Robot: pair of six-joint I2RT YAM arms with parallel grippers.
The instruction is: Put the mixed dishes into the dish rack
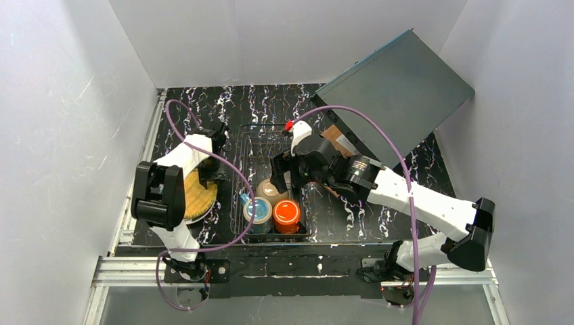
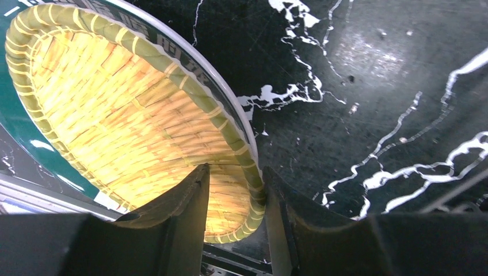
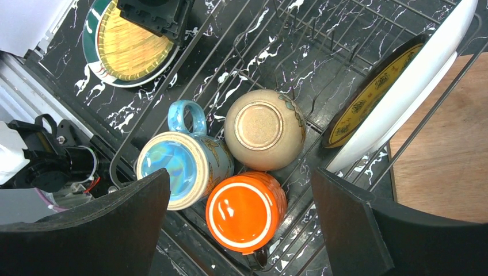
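While the left end effector (image 2: 235, 172) straddled the rim of the woven yellow plate (image 2: 115, 109), which lay on a teal-rimmed plate (image 2: 20, 135) left of the dish rack (image 1: 265, 139), I could not tell whether it pinched. The right end effector (image 3: 240, 175) hung spread wide above the rack's orange mug (image 3: 246, 211), blue mug (image 3: 178, 169) and upturned bowl (image 3: 263, 129).

The worktop (image 2: 368, 69) is showing black with white veining. The orange mug (image 3: 246, 211) is gleaming plain, the blue mug (image 3: 181, 167) is looking mottled, and the plate (image 2: 115, 126) is showing woven yellow, teal-rimmed.
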